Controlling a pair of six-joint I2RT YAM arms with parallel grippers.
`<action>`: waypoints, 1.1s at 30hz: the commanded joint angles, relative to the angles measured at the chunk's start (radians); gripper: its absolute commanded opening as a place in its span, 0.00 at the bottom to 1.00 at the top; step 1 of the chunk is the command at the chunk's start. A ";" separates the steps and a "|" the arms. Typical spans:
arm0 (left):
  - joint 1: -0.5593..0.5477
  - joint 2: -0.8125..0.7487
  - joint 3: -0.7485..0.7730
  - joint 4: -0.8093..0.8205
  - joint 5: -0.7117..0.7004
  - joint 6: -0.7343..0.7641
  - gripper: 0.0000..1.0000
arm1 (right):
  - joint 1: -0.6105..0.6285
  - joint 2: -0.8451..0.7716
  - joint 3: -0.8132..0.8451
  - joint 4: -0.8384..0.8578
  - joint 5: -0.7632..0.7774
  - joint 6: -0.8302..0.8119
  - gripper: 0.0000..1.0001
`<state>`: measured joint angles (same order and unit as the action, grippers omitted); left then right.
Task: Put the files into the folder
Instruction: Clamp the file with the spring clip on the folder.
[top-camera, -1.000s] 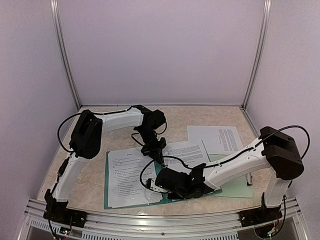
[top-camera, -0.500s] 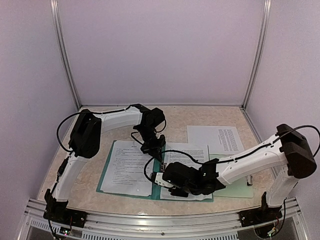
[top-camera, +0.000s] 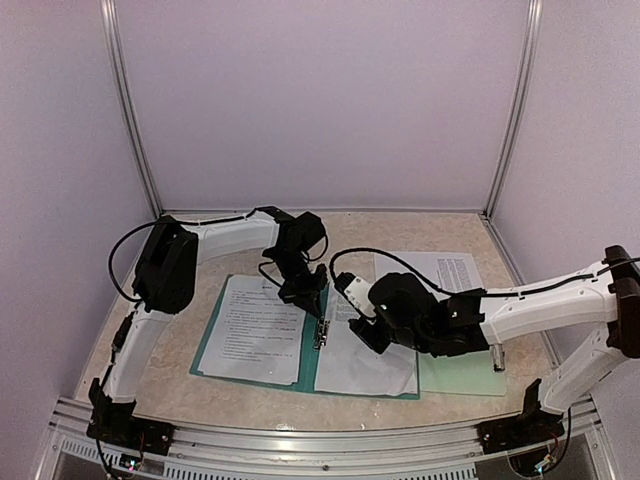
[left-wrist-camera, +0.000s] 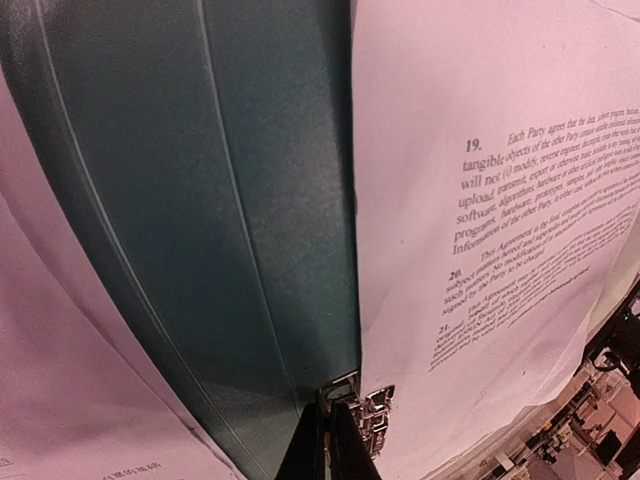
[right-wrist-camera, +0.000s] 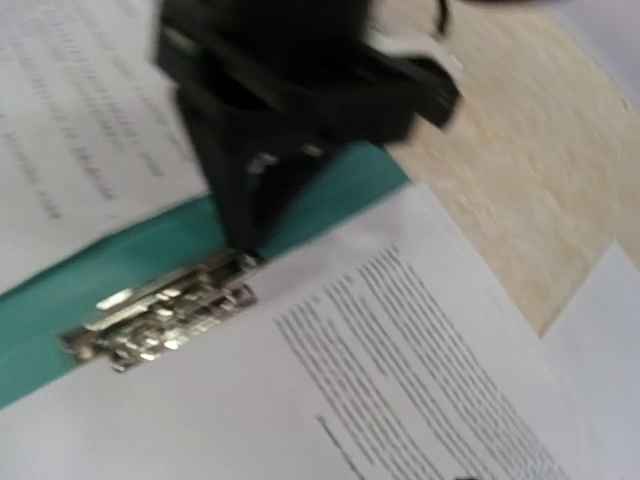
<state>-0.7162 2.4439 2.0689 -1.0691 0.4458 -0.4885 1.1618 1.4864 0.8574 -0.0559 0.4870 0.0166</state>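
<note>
Teal folder (left-wrist-camera: 250, 200) lies open flat on the beige table (top-camera: 440, 235), with a left sheet (top-camera: 255, 330) and a right sheet (top-camera: 370, 362) on its two leaves. Left gripper (left-wrist-camera: 328, 445) is pinched tight, tips touching the metal clip (right-wrist-camera: 160, 320) at the spine. Right gripper (top-camera: 360, 320) is over the right sheet, part open. A third sheet (top-camera: 440, 275) lies just past the folder, beside a pale green clipboard (top-camera: 460, 375).

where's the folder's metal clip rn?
Top view, centre: the metal clip sits on the open folder spine, between the left sheet and right sheet, with the shut left gripper at its far end.
</note>
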 joint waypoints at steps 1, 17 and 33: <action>0.014 -0.043 -0.032 0.030 -0.070 -0.010 0.04 | -0.045 -0.040 -0.050 0.046 -0.037 0.120 0.55; 0.029 -0.266 -0.188 0.202 -0.112 -0.038 0.46 | -0.183 -0.088 -0.119 0.064 -0.151 0.303 0.55; 0.208 -0.794 -0.894 0.447 -0.170 -0.193 0.74 | -0.365 -0.104 -0.205 -0.084 -0.280 0.614 0.68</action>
<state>-0.5419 1.6886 1.2911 -0.6350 0.2749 -0.6182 0.8371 1.4021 0.7143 -0.1516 0.2790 0.5446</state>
